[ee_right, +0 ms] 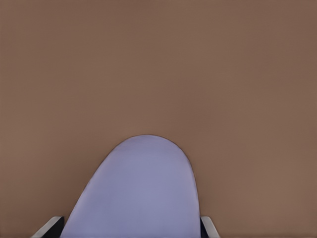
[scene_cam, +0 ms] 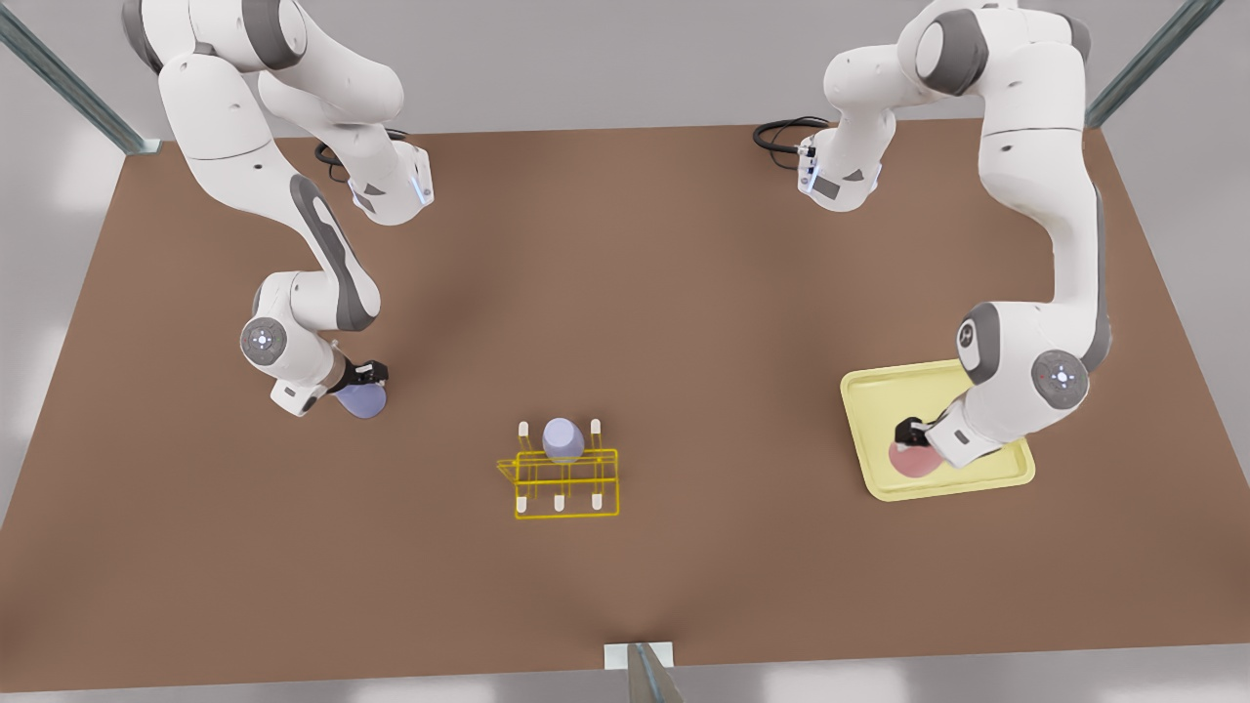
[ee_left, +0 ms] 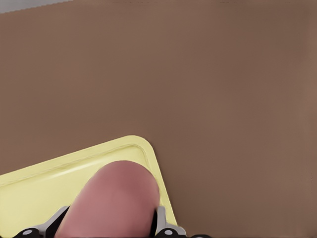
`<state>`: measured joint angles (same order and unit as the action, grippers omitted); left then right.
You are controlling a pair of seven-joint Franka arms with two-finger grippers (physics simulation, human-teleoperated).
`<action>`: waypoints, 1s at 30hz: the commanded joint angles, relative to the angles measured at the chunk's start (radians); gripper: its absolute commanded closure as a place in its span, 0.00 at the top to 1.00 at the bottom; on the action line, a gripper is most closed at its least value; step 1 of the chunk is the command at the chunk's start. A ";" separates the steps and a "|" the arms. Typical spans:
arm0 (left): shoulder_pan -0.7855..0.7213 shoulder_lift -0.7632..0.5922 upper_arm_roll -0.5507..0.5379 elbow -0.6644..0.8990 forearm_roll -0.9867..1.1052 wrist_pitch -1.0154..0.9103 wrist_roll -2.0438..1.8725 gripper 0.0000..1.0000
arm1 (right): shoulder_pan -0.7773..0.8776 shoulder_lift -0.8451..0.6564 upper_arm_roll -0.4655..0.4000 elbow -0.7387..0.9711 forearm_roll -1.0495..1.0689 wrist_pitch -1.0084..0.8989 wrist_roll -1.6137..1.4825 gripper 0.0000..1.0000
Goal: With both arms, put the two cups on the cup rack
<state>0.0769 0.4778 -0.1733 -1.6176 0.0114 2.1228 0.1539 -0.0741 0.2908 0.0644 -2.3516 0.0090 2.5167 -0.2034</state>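
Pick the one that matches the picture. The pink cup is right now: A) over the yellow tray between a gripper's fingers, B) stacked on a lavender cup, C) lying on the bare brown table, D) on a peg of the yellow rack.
A: the pink cup sits over the yellow tray with the left gripper closed around it; the left wrist view shows fingers on both sides of it.

The pink cup (scene_cam: 913,457) is seen on the yellow tray (scene_cam: 869,391), near the corner facing the rack, held between the left gripper's (scene_cam: 910,433) fingers. The lavender cup (scene_cam: 361,400) is gripped by the right gripper (scene_cam: 369,374) over the brown table at the front view's left. The yellow wire rack (scene_cam: 562,483) stands mid-table, with 1 more lavender cup (scene_cam: 563,439) set on a peg
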 commanded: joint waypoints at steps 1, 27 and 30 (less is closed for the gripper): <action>-0.008 0.033 -0.087 0.068 -0.010 -0.087 -0.417 0.81 | 0.001 0.001 0.000 0.000 0.000 -0.001 -0.005 0.89; -0.379 0.530 -0.287 0.662 -0.171 0.348 -0.732 0.82 | 0.002 -0.010 0.141 0.206 0.080 -0.108 -0.019 0.82; -0.398 0.544 -0.285 0.665 -0.169 0.356 -0.732 0.82 | 0.004 -0.015 0.170 0.261 0.151 -0.153 -0.021 0.82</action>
<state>-0.3186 1.0239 -0.4585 -0.9514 -0.1548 2.4522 -0.4416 -0.0697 0.2777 0.2291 -2.1027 0.0818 2.4220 -0.1425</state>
